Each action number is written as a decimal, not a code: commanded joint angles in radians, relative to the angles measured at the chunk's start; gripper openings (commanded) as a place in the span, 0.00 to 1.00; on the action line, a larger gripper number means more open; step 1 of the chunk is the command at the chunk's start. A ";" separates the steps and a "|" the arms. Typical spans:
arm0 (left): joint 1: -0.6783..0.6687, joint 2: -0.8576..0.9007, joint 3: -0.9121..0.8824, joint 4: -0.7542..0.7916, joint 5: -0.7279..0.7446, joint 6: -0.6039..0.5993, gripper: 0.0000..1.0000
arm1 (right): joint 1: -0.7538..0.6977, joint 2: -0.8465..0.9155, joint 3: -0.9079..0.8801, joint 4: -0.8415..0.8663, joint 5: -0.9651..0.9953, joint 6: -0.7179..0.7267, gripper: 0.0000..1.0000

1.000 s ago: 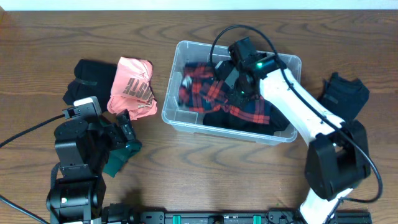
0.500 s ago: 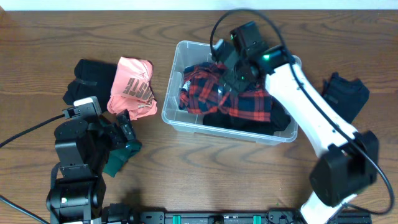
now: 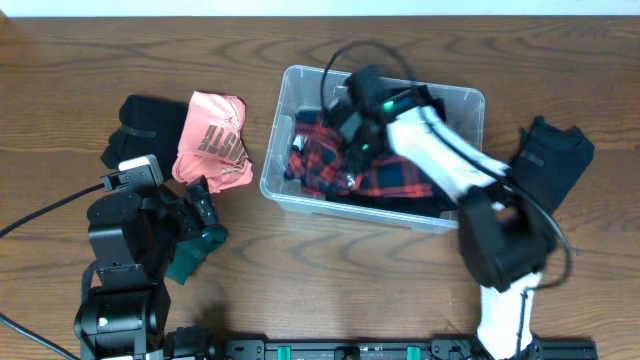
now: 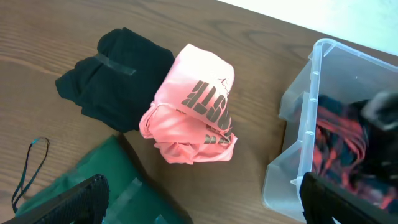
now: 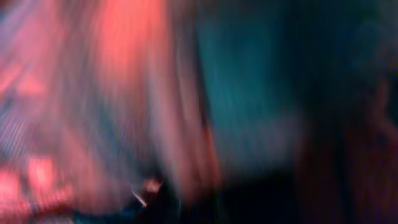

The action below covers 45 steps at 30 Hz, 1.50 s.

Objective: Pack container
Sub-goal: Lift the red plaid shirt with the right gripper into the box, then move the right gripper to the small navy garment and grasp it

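The container [image 3: 290,80] is a clear plastic bin at the table's middle, holding a red plaid garment [image 3: 395,178] on a black garment [image 3: 400,203]. My right gripper [image 3: 350,138] is down inside the bin's left half, against the plaid cloth. The right wrist view is a blur of red and dark cloth [image 5: 124,93], so its jaws cannot be read. My left gripper [image 3: 205,205] is open and empty over a green garment [image 3: 190,258]. In the left wrist view the open gripper [image 4: 205,208] hovers above the green garment [image 4: 93,186], with the bin [image 4: 311,93] at the right.
A folded pink garment [image 3: 212,140] lies left of the bin, also in the left wrist view [image 4: 193,112]. A black garment [image 3: 140,130] lies beside it [image 4: 115,74]. Another black garment [image 3: 550,160] lies right of the bin.
My right gripper has lowered and swung left inside the bin, and the plaid cloth has shifted left with it. The left arm has not moved.
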<state>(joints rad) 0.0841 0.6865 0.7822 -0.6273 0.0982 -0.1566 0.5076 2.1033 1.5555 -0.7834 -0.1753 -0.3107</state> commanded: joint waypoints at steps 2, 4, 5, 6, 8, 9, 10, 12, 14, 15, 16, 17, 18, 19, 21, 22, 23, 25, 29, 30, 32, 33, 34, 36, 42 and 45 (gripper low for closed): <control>-0.002 -0.002 0.021 0.000 0.006 0.006 0.98 | 0.035 0.048 -0.021 -0.040 -0.031 0.023 0.08; -0.002 -0.002 0.021 0.000 0.006 0.006 0.98 | 0.029 0.025 0.002 -0.054 -0.009 0.042 0.07; -0.002 -0.002 0.021 0.000 0.006 0.006 0.98 | 0.022 0.000 0.020 -0.068 0.026 0.069 0.09; -0.002 -0.002 0.021 0.000 0.006 0.006 0.98 | 0.013 -0.023 0.036 -0.077 0.058 0.091 0.11; -0.002 -0.002 0.021 0.000 0.006 0.006 0.98 | -0.013 -0.095 0.066 -0.095 0.122 0.134 0.13; -0.002 -0.002 0.021 0.000 0.006 0.006 0.98 | -0.032 -0.142 0.074 -0.095 0.159 0.167 0.17; -0.002 -0.002 0.021 0.000 0.006 0.006 0.98 | -0.055 -0.187 0.076 -0.088 0.189 0.202 0.24; -0.002 -0.002 0.021 0.000 0.006 0.006 0.98 | -0.125 -0.281 0.076 -0.082 0.233 0.291 0.51; -0.002 -0.002 0.021 0.000 0.006 0.006 0.98 | -0.218 -0.356 0.075 -0.091 0.238 0.388 0.99; -0.002 -0.002 0.021 0.000 0.006 0.006 0.98 | -0.276 -0.386 0.075 -0.104 0.228 0.430 0.99; -0.002 -0.002 0.021 0.000 0.006 0.006 0.98 | -0.337 -0.407 0.075 -0.124 0.209 0.459 0.99; -0.002 -0.002 0.021 0.000 0.006 0.006 0.98 | -0.392 -0.418 0.075 -0.147 0.189 0.477 0.99; -0.002 -0.002 0.021 0.000 0.006 0.006 0.98 | -0.447 -0.424 0.075 -0.174 0.169 0.491 0.99; -0.001 -0.002 0.021 0.000 0.006 0.006 0.98 | -0.503 -0.424 0.074 -0.200 0.154 0.498 0.99; -0.002 -0.002 0.021 0.000 0.006 0.006 0.98 | -0.616 -0.418 0.056 -0.234 0.111 0.497 0.99; -0.002 -0.002 0.021 0.000 0.006 0.006 0.98 | -0.674 -0.415 0.038 -0.239 0.086 0.497 0.99; -0.002 -0.002 0.021 0.000 0.006 0.006 0.98 | -0.731 -0.412 0.011 -0.232 0.064 0.497 0.99; -0.002 -0.002 0.021 0.000 0.006 0.006 0.98 | -0.832 -0.412 -0.055 -0.202 0.006 0.484 0.99; -0.002 -0.002 0.021 0.000 0.006 0.006 0.98 | -0.999 -0.411 -0.219 -0.103 -0.075 0.459 0.99; -0.002 -0.002 0.021 0.000 0.006 0.006 0.98 | -1.033 -0.410 -0.261 -0.073 -0.089 0.459 0.99; -0.002 -0.002 0.021 0.000 0.006 0.006 0.98 | -1.102 -0.407 -0.348 0.003 -0.140 0.447 0.99; -0.002 -0.002 0.021 0.000 0.006 0.006 0.98 | -1.135 -0.404 -0.393 0.049 -0.176 0.434 0.99; -0.002 -0.002 0.021 0.000 0.006 0.006 0.98 | -1.161 -0.401 -0.427 0.089 -0.206 0.425 0.99; -0.002 -0.002 0.021 0.000 0.006 0.006 0.98 | -1.204 -0.398 -0.497 0.180 -0.267 0.416 0.99; -0.002 -0.002 0.021 0.000 0.006 0.006 0.98 | -1.231 -0.396 -0.643 0.375 -0.334 0.407 0.92; -0.002 -0.002 0.021 0.000 0.006 0.006 0.98 | -1.219 -0.392 -0.691 0.438 -0.329 0.412 0.91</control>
<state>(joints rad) 0.0841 0.6865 0.7822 -0.6277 0.0982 -0.1570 -0.7212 1.6958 0.8936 -0.3687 -0.4599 0.1093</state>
